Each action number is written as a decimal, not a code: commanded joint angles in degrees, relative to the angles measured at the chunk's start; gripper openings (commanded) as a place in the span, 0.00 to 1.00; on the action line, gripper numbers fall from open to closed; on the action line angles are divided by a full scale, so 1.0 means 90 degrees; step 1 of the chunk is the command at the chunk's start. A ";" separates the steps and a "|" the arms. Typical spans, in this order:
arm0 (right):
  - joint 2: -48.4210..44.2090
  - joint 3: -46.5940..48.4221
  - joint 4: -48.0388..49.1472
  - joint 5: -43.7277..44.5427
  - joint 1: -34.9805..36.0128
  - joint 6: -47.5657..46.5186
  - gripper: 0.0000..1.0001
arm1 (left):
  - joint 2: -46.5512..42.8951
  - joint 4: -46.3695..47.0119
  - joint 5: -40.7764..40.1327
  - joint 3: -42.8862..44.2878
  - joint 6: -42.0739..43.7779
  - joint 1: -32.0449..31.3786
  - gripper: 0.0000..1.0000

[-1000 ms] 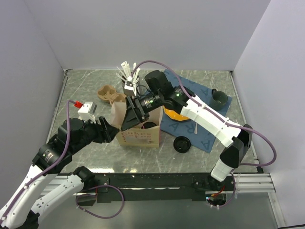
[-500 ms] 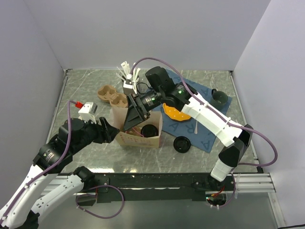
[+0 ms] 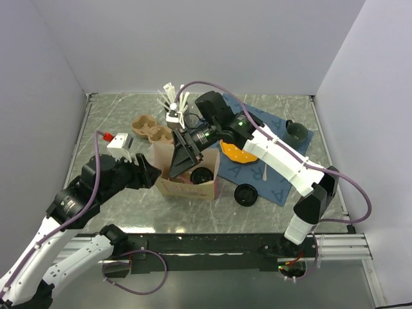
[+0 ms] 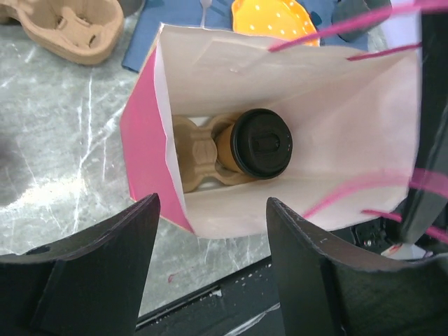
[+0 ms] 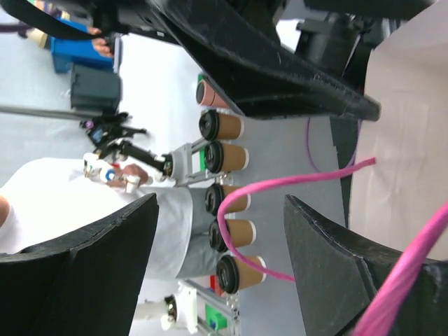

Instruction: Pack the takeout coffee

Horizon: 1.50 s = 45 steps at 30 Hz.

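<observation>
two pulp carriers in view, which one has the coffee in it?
The carrier inside the paper bag; the takeout coffee sits in it. The other carrier lies empty on the table.

coffee (image 4: pixel 260 142) in carrier (image 4: pixel 198 150) (inside bag (image 4: pixel 336 140)) | loose lid (image 3: pixel 245 194) right of bag

left pincer (image 4: pixel 213 210) partly open | right pincer (image 5: pixel 220 206) spread wide

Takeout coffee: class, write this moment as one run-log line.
takeout coffee: lidded, in carrier inside paper bag | left tool: open, facing bag mouth | right tool: open, by pink handles
</observation>
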 commanded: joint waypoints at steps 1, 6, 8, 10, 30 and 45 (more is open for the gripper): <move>-0.0159 -0.0199 0.0105 -0.0612 -0.0102 -0.0348 0.79 | 0.0232 0.0170 -0.0294 0.0473 -0.0002 -0.0022 0.68; 0.0026 0.0083 -0.0450 -0.0925 -0.0141 -0.0875 0.79 | 0.0349 0.0161 -0.0460 0.0571 -0.0022 -0.0022 0.68; 0.0114 0.0191 -0.0831 -0.0974 -0.0151 -0.1148 0.79 | 0.0437 0.0141 -0.0479 0.0542 0.0008 -0.0022 0.68; 0.0143 0.0289 -0.1027 -0.1042 -0.0151 -0.1276 0.79 | 0.0438 0.0229 -0.0499 0.0493 0.0008 -0.0022 0.68; 0.0505 0.1295 -0.2483 -0.0731 -0.0327 -0.1960 0.79 | 0.0671 0.0415 -0.0577 0.0561 0.0212 -0.0022 0.69; 0.0495 0.1228 -0.2386 -0.0818 -0.0356 -0.1765 0.79 | 0.0838 0.0463 -0.0587 0.0601 0.0359 -0.0022 0.70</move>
